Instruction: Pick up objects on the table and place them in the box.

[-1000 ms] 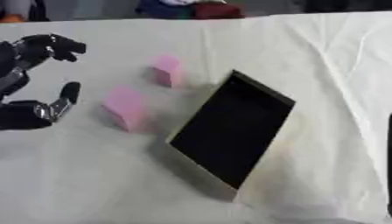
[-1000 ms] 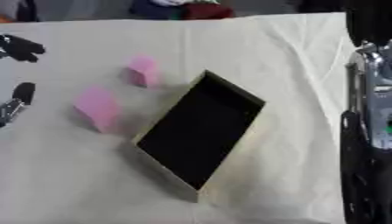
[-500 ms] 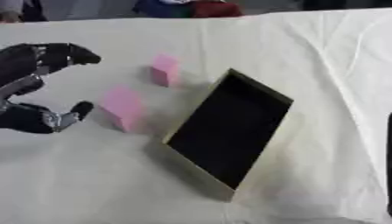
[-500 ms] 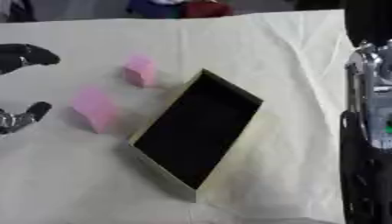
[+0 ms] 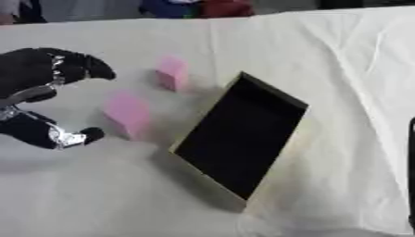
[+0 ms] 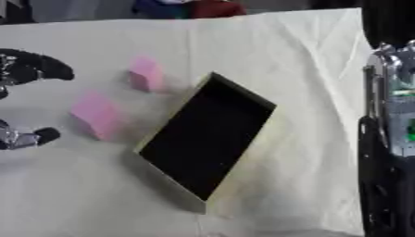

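Two pink blocks lie on the white cloth. The nearer pink block (image 5: 127, 114) stands just right of my left hand (image 5: 36, 76), beyond its spread fingers (image 5: 91, 68) above and its thumb (image 5: 77, 137) below, without touching either. The farther pink block (image 5: 172, 73) sits behind it. A shallow box (image 5: 241, 134) with a black inside and pale rim lies askew at the middle, with nothing inside it. My left hand is open. Of my right side only a black and silver arm (image 6: 389, 139) shows at the right edge; no hand is seen.
The white cloth (image 5: 340, 69) covers the whole table, with folds at the right. Dark and red shapes (image 5: 194, 7) lie beyond the far edge. Bare cloth stretches in front of the box.
My left hand has moved right toward the nearer pink block, its fingers and thumb still short of it. The blocks and the box have stayed in place.
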